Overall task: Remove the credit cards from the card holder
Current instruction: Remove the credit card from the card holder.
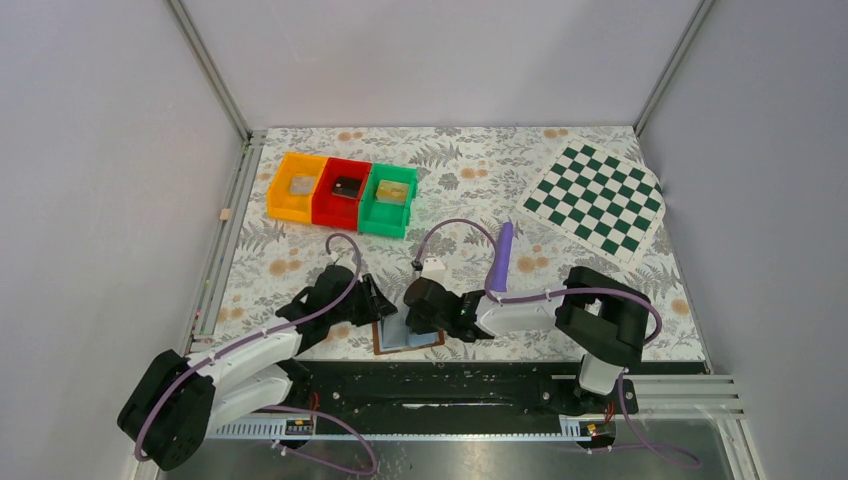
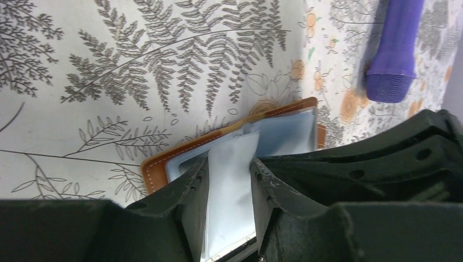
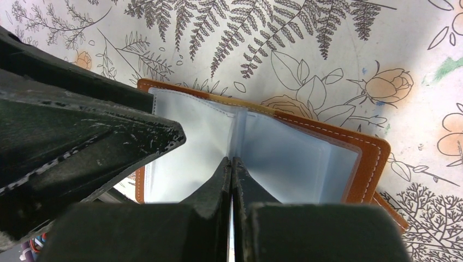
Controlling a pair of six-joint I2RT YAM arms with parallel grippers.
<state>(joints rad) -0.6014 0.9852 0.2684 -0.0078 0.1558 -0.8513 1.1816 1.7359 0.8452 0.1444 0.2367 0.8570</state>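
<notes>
The card holder point(image 1: 410, 340) lies open at the table's near edge, with a brown cover and pale blue-grey inner panels. In the left wrist view my left gripper point(image 2: 229, 162) is over the holder point(image 2: 155, 169); its fingers stand apart with a pale panel rising in the gap. In the right wrist view my right gripper point(image 3: 232, 159) is shut on a thin pale leaf at the middle fold of the holder point(image 3: 306, 158). A finger of the left gripper point(image 3: 109, 136) rests over the holder's left panel. No card shows in the holder. In the top view the left gripper point(image 1: 378, 300) and the right gripper point(image 1: 415, 312) meet over it.
An orange bin point(image 1: 295, 187), a red bin point(image 1: 345, 190) and a green bin point(image 1: 390, 198) stand in a row at the back left, each with a card-like piece inside. A purple stick point(image 1: 503, 258) lies behind the right arm. A chessboard point(image 1: 596, 200) lies at the back right.
</notes>
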